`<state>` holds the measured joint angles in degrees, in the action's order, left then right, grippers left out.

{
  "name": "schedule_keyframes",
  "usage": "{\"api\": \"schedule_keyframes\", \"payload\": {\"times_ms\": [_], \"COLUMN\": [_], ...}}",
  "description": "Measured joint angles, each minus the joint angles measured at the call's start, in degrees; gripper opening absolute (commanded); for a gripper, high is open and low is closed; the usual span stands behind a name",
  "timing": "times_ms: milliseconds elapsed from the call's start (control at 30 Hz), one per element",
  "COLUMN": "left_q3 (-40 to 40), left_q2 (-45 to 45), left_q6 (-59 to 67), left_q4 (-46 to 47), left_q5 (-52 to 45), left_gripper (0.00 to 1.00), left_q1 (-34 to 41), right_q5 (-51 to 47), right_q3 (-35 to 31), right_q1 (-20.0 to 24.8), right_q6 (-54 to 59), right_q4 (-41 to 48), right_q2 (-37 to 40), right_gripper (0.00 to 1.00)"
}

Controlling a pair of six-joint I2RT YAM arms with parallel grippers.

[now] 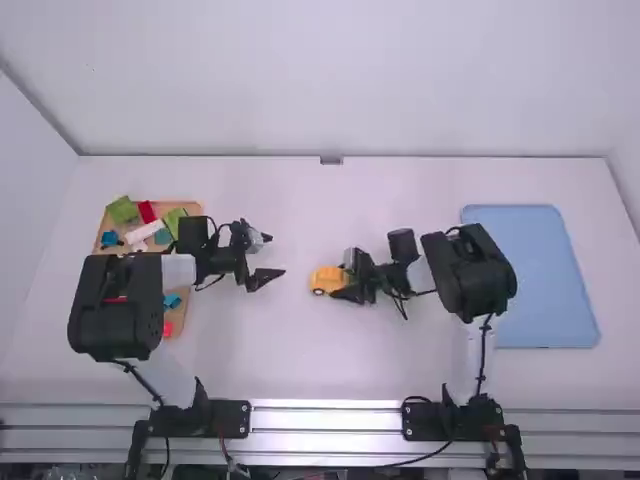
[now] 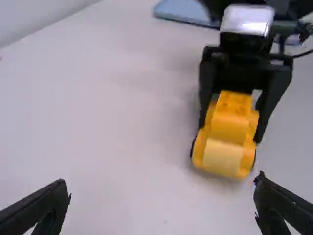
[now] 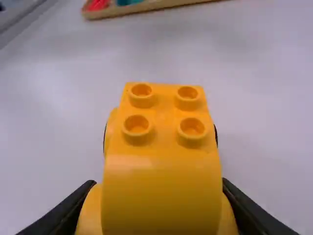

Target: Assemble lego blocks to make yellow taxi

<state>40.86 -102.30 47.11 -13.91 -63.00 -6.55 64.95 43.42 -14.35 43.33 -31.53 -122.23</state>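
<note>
At the near edge of the counter (image 1: 240, 340) runs a ridged metal rail (image 1: 326, 420), with both arms' bases at it.

Beyond the rail on the right lies a flat blue tray (image 1: 530, 275), a smooth rectangle with rounded corners. On the left is a light-brown tray (image 1: 184, 312) of blocks, partly hidden under the left arm; toward its near end sit a small red block (image 1: 167, 328) and, just beyond it, a teal one (image 1: 172, 301).

Near the middle of the counter is the taxi (image 1: 325, 280), glossy yellow plastic with curved faces and dark round wheels. The right wrist view shows four hollow round studs in a square on a flat part, next to a broad rounded part. The right gripper (image 1: 345, 277) grasps the taxi, its black fingers pressed to opposite sides.

To the left of the taxi and apart from it, the left gripper (image 1: 272, 256) is released, its tapering black fingers spread wide.

Toward the brown tray's far end are boxy green blocks (image 1: 122, 209), an upright-looking red piece (image 1: 147, 211), a long white one (image 1: 146, 232) and a blue one (image 1: 109, 238). Behind the counter rises a smooth, pale wall (image 1: 330, 80).
</note>
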Motion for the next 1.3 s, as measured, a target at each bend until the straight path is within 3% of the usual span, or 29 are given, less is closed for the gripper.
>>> {"api": "schedule_keyframes", "payload": {"times_ms": [133,200,367,533,767,867,1033,1067,1100,1300], "left_q3": [0.00,0.00,0.00,0.00,0.00,0.00,0.00,0.00,0.00,0.00], "left_q2": [0.00,0.00,0.00,0.00,0.00,0.00,0.57,1.03,2.05,10.51], "left_q6": [-9.25,-15.19,-23.74,-31.06,-39.89,-43.93,-48.57,-49.20,-49.99,-51.49], "left_q4": [-1.55,-2.69,-5.64,-8.48,-9.86,-11.41,-11.58,-11.58,-11.47,-7.21], "left_q5": [8.44,14.71,22.38,26.32,36.50,42.51,50.27,51.60,53.59,60.15], "left_gripper": [0.99,0.99,0.99,0.99,0.99,0.99,0.99,0.99,0.99,0.99], "left_q1": [0.76,1.66,2.21,2.25,3.72,6.21,9.88,10.56,11.52,14.91], "right_q5": [-3.65,-9.75,-25.53,-42.47,-50.95,-52.37,-53.18,-53.18,-53.18,-54.86], "right_q3": [-1.09,-2.05,-2.58,-2.58,-2.58,-2.58,-2.67,-2.69,-2.69,-2.67], "right_q1": [6.29,11.30,19.65,30.12,43.54,47.01,48.13,48.11,48.11,47.82], "right_q6": [-5.55,-7.41,-8.87,-11.43,-18.62,-20.59,-21.79,-21.92,-22.29,-23.43], "right_q4": [6.19,15.65,30.84,33.40,26.47,23.43,21.20,21.22,21.31,23.37], "right_q2": [9.90,19.69,34.84,45.38,41.94,35.82,29.46,28.92,28.59,29.20], "right_gripper": [0.44,0.47,0.47,0.46,0.47,0.58,0.78,0.84,0.98,0.98]}}
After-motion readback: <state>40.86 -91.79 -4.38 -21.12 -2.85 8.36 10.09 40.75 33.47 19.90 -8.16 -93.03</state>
